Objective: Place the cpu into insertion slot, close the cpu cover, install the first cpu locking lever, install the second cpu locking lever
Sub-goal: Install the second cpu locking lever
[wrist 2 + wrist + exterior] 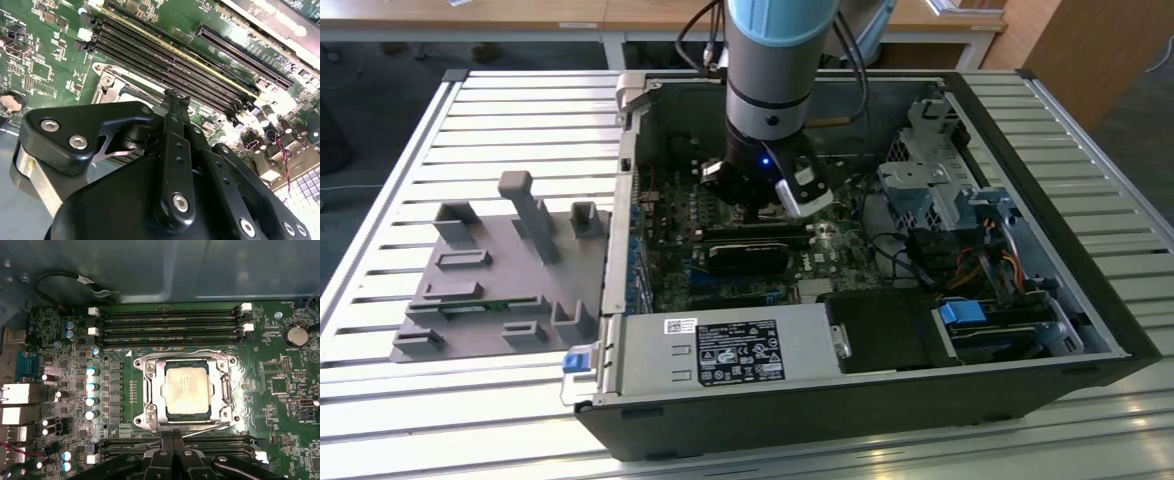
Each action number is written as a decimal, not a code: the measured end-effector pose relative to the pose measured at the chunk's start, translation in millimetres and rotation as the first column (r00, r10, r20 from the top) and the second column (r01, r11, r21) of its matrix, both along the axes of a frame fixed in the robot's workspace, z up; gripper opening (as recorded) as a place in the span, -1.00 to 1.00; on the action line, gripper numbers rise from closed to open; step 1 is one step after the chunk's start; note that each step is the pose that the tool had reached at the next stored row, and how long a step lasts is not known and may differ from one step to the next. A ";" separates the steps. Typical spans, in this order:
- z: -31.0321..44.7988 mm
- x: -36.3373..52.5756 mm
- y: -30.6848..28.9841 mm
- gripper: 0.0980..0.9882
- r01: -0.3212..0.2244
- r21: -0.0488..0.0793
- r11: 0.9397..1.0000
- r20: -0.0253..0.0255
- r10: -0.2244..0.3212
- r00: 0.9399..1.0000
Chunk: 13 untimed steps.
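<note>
Silver-grey cpu [186, 389] sat in the insertion slot [170, 415], with the cpu cover [154, 390] closed flat over it.
We judged placement and cover done; whether the levers were latched we could not tell. The chip lay flat, top face upward, just ahead of our gripper [173, 441], whose fingers met together, holding nothing.

From my station, the black gripper [172, 100] blocks most of the square metal-rimmed insertion slot [107, 82] in the second wrist view. In the exterior view, the grey-and-blue arm [774, 90] hides the green motherboard's [720, 285] socket area.
</note>
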State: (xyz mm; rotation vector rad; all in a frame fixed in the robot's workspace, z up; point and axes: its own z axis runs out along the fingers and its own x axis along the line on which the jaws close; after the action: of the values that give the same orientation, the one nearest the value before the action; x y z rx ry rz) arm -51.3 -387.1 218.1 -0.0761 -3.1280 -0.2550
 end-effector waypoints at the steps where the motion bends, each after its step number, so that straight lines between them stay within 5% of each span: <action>1: -0.4 -0.1 -0.2 -0.95 0.000 0.002 1.000 0.000 0.000 1.000; 13: -0.6 -8.4 -5.3 -0.95 0.002 0.079 0.997 0.000 -0.002 1.000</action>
State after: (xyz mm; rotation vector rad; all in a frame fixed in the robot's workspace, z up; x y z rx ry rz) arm -59.7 -392.4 217.5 -0.0788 -3.1136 -0.3788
